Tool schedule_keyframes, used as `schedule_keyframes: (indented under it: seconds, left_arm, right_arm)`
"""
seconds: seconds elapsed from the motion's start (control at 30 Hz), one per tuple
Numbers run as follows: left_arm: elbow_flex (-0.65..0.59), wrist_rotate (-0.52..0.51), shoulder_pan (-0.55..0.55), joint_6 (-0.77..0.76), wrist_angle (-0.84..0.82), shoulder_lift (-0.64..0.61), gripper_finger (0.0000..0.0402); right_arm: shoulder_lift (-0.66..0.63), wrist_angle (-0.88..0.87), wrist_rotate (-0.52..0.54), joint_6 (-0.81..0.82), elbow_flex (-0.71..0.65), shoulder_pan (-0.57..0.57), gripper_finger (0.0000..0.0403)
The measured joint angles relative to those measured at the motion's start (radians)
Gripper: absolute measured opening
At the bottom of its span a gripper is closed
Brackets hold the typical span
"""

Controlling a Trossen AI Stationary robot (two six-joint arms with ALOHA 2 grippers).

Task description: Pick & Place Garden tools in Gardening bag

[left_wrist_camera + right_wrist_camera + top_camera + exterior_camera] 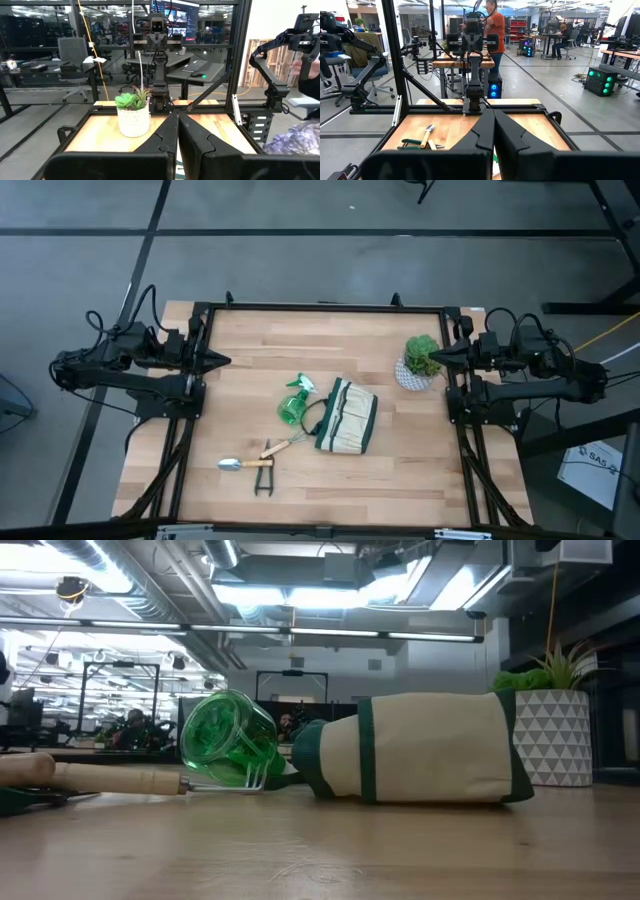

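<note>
The beige gardening bag [346, 418] with green trim lies on its side at the table's middle, and also shows in the low view [430, 748]. The green spray bottle [295, 400] lies just left of it, and shows in the low view too [228, 735]. The hand rake [282, 446], trowel [245, 464] and dark shears [263, 480] lie near the front. My left gripper [225, 362] is shut and empty, raised at the left edge. My right gripper [432, 358] is shut and empty at the right edge, beside the plant.
A green plant in a white patterned pot [420, 364] stands at the table's right, close to my right gripper's tip; it also shows in the left wrist view [134, 113]. The black frame [320, 307] runs round the table. A person stands far off in the room [495, 27].
</note>
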Motion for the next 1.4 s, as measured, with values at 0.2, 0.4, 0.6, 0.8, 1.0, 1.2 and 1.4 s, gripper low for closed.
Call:
schedule_keyframes:
  seconds: [0.2, 0.4, 0.6, 0.8, 1.0, 1.2, 1.4]
  left_arm:
    - [0.0, 0.0, 0.0, 0.0, 0.0, 0.0, 0.0006]
    - [0.0, 0.0, 0.0, 0.0, 0.0, 0.0, 0.0006]
    - [0.0, 0.0, 0.0, 0.0, 0.0, 0.0, 0.0006]
    - [0.0, 0.0, 0.0, 0.0, 0.0, 0.0, 0.0006]
    - [0.0, 0.0, 0.0, 0.0, 0.0, 0.0, 0.0006]
    - [0.0, 0.0, 0.0, 0.0, 0.0, 0.0, 0.0006]
    - [0.0, 0.0, 0.0, 0.0, 0.0, 0.0, 0.0006]
  right_arm:
    - [0.0, 0.016, -0.001, 0.036, 0.0, 0.0, 0.0009]
    - [0.045, 0.093, -0.005, 0.175, 0.0, 0.0, 0.0009]
    - [0.201, 0.195, -0.176, 0.192, 0.0, 0.001, 0.0009]
    - [0.389, 0.254, -0.266, 0.198, 0.0, 0.001, 0.0009]
    - [0.55, 0.253, -0.266, 0.298, 0.0, 0.002, 0.0009]
    - [0.68, 0.27, -0.254, 0.301, 0.0, 0.001, 0.0009]
    - [0.808, 0.274, -0.259, 0.266, 0.0, 0.002, 0.0009]
